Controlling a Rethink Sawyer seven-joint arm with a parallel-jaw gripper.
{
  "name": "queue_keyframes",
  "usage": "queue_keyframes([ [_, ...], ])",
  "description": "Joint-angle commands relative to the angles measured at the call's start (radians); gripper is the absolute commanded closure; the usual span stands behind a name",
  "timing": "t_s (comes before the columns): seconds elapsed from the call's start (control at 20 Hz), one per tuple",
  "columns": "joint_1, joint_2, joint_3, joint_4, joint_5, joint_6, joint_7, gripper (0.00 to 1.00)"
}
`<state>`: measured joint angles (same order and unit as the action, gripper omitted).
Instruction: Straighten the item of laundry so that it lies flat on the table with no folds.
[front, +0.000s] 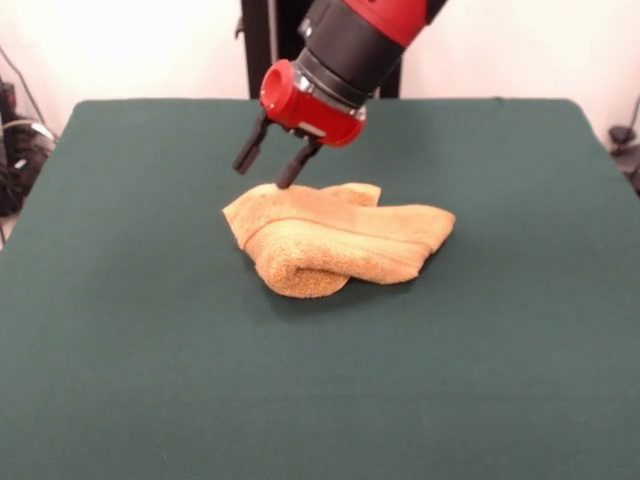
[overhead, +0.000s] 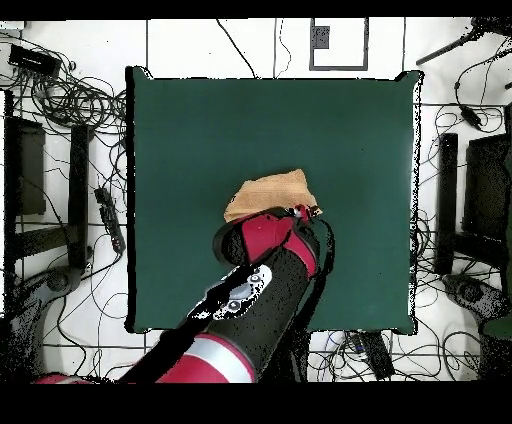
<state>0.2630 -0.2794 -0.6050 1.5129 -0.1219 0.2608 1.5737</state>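
Observation:
The orange-tan towel (front: 335, 240) lies crumpled and folded over itself near the middle of the dark green table (front: 150, 350). A thick roll bulges at its front and a folded layer reaches to the right. My gripper (front: 268, 165) hangs tilted just above the towel's far left corner, open and empty, with its two dark fingers (front: 249, 150) spread apart. In the overhead view the towel (overhead: 272, 192) shows partly, and the red and black arm (overhead: 262, 262) covers its near part and the gripper.
Green felt surrounds the towel on all sides. Cables and dark equipment (overhead: 60, 180) lie on the floor around the table. The robot's black pedestal (front: 262, 45) stands behind the table's far edge.

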Motion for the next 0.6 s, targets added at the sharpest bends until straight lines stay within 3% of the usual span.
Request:
queue_keyframes([
  [0.05, -0.013, -0.002, 0.201, 0.004, 0.075, 0.148, 0.158, 0.0],
  [0.6, -0.015, 0.004, 0.215, 0.002, 0.084, 0.166, 0.167, 0.0],
])
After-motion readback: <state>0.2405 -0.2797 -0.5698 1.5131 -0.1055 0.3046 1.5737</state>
